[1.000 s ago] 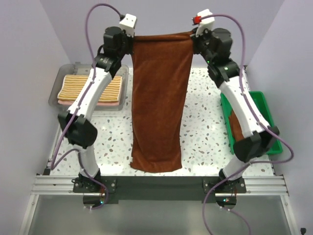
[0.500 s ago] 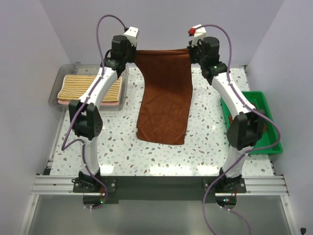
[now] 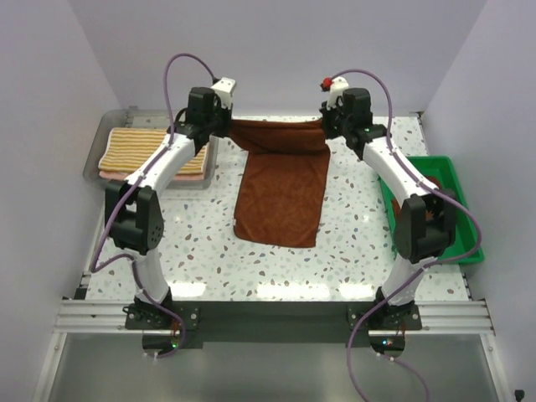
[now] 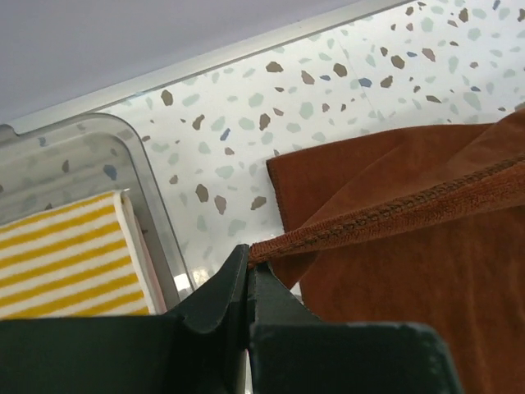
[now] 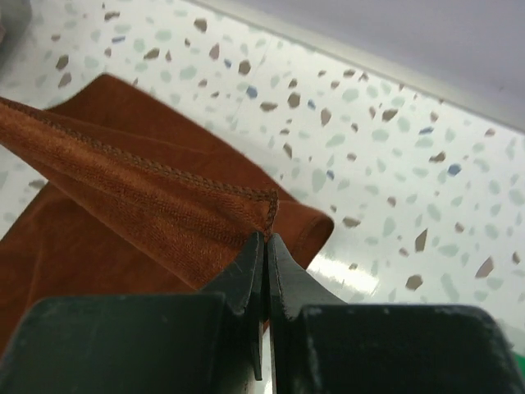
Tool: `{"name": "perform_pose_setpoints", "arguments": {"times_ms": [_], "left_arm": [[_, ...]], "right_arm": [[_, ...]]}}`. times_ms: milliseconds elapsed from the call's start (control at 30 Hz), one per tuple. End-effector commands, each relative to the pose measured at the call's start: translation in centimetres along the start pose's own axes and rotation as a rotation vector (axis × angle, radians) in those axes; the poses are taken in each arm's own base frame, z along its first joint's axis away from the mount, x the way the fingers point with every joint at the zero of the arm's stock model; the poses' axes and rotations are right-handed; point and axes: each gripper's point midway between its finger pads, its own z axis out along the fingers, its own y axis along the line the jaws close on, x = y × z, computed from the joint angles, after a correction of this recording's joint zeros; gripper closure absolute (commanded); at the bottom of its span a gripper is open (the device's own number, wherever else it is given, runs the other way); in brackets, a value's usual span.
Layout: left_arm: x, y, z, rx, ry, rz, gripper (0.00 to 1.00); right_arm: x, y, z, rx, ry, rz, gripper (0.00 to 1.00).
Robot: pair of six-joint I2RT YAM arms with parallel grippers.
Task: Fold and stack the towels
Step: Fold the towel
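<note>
While both arms reach toward the far side of the white speckled stone-pattern table [image 3: 193, 243], a plain rust-brown rectangular cloth towel [image 3: 280, 188] hangs strung between them by its 2 upper corners. The left gripper [image 4: 248, 263] has its dark fingers pressed fully together, with the stitched hem of the towel's left corner pinched between the tips. The right gripper [image 5: 267, 240] is closed just as tightly on the hem at the opposite corner, and no gap shows between its 2 fingers.

Between the grippers the towel's top edge sags a little, forming a raised band across the far part of the table. From that band the cloth drops and runs toward the near edge. Its lower part lies flat on the tabletop, and the bottom hem rests near the middle of the table, slightly left of centre. In both wrist views the held hem passes above a lower layer of the same cloth that is spread on the surface.

At the far left stands a clear grey plastic bin [image 3: 94, 161], just beside the left arm. Inside it a folded yellow-and-white striped towel [image 3: 134, 149] rests on top of a folded salmon-pink towel [image 3: 191, 177], of which only the edge shows. A green plastic tray [image 3: 456, 180] sits at the right edge of the table, partly covered by the right arm's elbow.
</note>
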Motion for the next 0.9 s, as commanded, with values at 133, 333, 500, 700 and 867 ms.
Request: {"name": "perform_pose_setpoints", "arguments": {"times_ms": [133,333,500,700,867], "left_arm": [[-1.3,-1.5,-2.8,0.105,-0.039,-0.043,1.0],[-2.2,-1.5,-3.7,0.107,-0.025,-0.033,1.0],[-3.9,-1.2,-5.7,0.086,-0.054,-0.021,1.0],[3.0,-2.6,-7.6,0.116,0.084,-0.077,1.0],[9.9,-5.7,-9.4,0.16,0.207,-0.072,1.0]], "right_arm": [[2.2,0.7,-4.1,-0.014,0.041,0.097,1.0],[2.4,1.1,-5.2,-0.024,0.047,0.125,1.0],[1.0,1.7,-7.5,-0.046,0.022,0.133,1.0],[5.2,4.0,-10.0,-0.132,0.102,0.194,1.0],[11.8,6.0,-11.2,-0.17,0.219,0.308,1.0]]}}
